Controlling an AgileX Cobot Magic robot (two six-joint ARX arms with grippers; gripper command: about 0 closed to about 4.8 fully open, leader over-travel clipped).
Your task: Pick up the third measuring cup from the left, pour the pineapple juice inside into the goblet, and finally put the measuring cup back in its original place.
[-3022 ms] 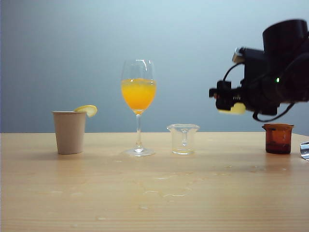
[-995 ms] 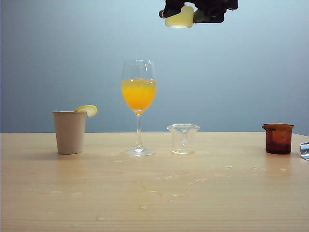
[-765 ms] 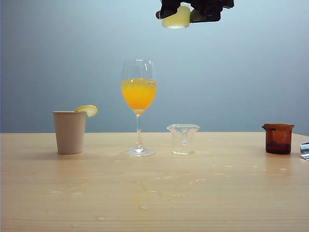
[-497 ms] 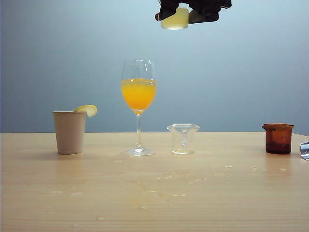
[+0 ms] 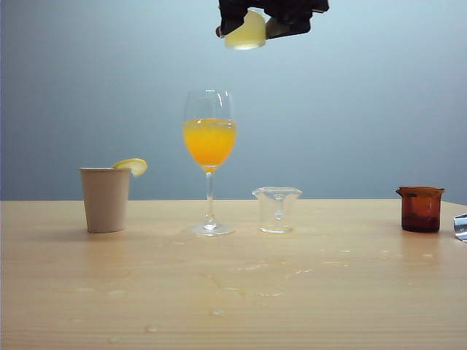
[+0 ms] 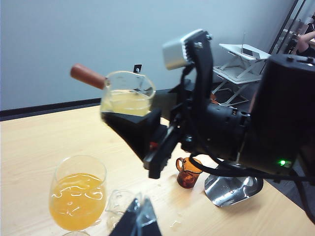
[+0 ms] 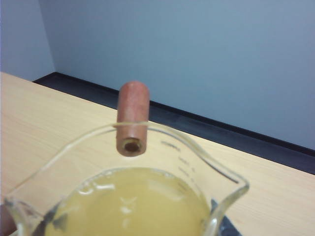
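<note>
Now drifted left and tipping, the right hand (image 5: 252, 25) grips the measuring cup (image 5: 246, 33) of pineapple juice (image 7: 130, 209) high above the goblet (image 5: 209, 160); pouring looks imminent. The left hand (image 6: 140, 221), partly seen, idles nearby.

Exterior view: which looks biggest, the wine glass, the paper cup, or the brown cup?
1. Goblet, tallest by far.
2. Paper cup.
3. Dark amber-brown cup, smallest.
All three stand in a row on the table, so nearness hardly skews this.
</note>
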